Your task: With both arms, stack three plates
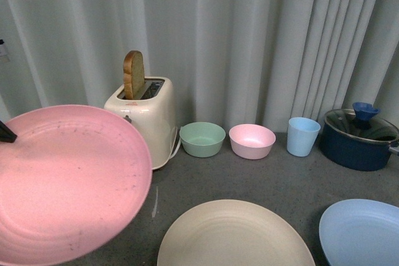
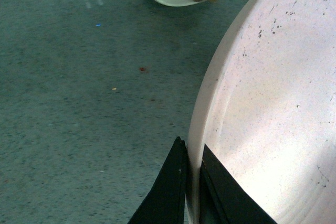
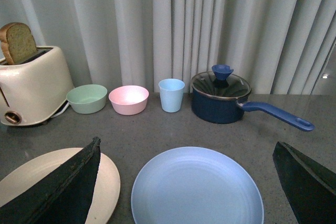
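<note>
Left pincer (image 2: 192, 148): clamped on the rim of pink plate (image 1: 68, 179), held above counter (image 1: 280, 179), frame left.
Right pincer (image 3: 186, 141): spread wide, empty.
Plates: three. Cream plate (image 1: 234, 235) lower centre, blue plate (image 1: 361, 232) lower right, both on counter.
Bowls: two, green bowl (image 1: 202, 139) and pink bowl (image 1: 252, 141).
Cup (image 1: 303, 136), pot (image 1: 358, 141), toaster (image 1: 146, 119): one each.

Finding no readable text, label, brand, number or sign in any of the three views.
</note>
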Motion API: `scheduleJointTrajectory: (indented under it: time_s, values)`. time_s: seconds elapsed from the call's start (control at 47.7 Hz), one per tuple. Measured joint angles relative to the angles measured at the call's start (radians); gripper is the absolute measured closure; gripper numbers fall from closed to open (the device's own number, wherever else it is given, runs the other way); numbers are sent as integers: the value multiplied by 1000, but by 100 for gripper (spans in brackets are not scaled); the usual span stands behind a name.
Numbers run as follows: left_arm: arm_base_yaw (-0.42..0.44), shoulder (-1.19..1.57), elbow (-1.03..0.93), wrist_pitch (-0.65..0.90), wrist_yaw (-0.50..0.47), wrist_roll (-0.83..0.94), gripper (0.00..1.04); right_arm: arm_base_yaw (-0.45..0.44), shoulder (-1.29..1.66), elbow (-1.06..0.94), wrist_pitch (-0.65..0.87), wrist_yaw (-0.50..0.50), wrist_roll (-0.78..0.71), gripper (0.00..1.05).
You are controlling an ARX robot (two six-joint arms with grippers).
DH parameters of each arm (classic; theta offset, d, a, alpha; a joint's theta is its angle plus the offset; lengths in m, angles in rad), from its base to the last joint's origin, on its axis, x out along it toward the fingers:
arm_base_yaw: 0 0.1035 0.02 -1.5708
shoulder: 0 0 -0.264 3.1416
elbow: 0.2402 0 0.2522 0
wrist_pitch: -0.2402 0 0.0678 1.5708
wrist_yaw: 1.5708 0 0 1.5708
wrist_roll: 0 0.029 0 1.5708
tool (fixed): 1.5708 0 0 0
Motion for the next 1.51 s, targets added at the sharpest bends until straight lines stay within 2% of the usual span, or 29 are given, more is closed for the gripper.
scheduleJointTrajectory:
  time_s: [0.189,0.336,0.524,0.776,1.133,1.51]
  values:
    - [-105,-63,-127,35,17,-10,101,0,0,0,0,0,0,7]
    - [-223,-50,-187,74,1,-76,101,0,0,0,0,0,0,7]
    - [-370,-8,-159,96,-16,-191,101,0,0,0,0,0,0,7]
    - [-505,98,-46,96,-59,-310,101,0,0,0,0,0,0,7]
    - [-580,217,99,72,-115,-366,101,0,0,0,0,0,0,7]
    - [-590,345,244,14,-182,-351,101,0,0,0,0,0,0,7]
